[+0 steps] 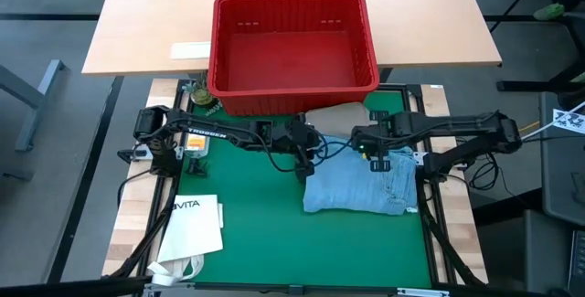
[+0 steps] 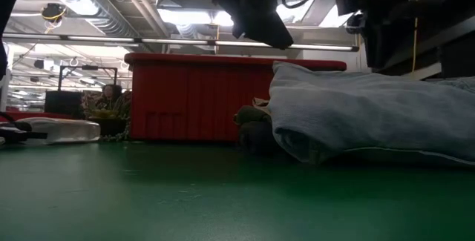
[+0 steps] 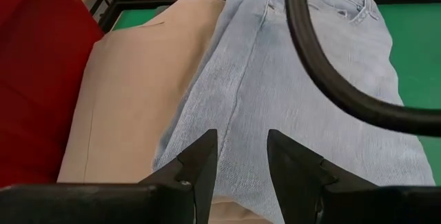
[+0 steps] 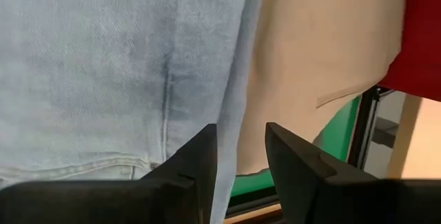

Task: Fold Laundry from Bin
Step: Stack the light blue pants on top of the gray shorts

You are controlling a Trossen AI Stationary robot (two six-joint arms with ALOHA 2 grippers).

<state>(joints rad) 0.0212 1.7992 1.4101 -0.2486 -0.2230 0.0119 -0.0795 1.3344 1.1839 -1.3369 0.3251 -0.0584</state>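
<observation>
The left pincer (image 1: 304, 163) hangs over the far-left edge of the folded light blue denim jeans (image 1: 361, 183), its fingers (image 3: 200, 165) a narrow gap apart and holding nothing. The right pincer (image 1: 377, 157), likewise part-open and empty, hovers above the same jeans near their far edge. The jeans lie directly beneath and between both, their long axis running from one pincer toward the other, so each arm is about equally near. Just beyond the pincers a beige-tan folded garment (image 1: 335, 115) peeks from under the jeans, touching the red ribbed plastic bin (image 1: 292, 48), which looks empty. The garments rest on the green mat (image 1: 265, 233) of the desk
</observation>
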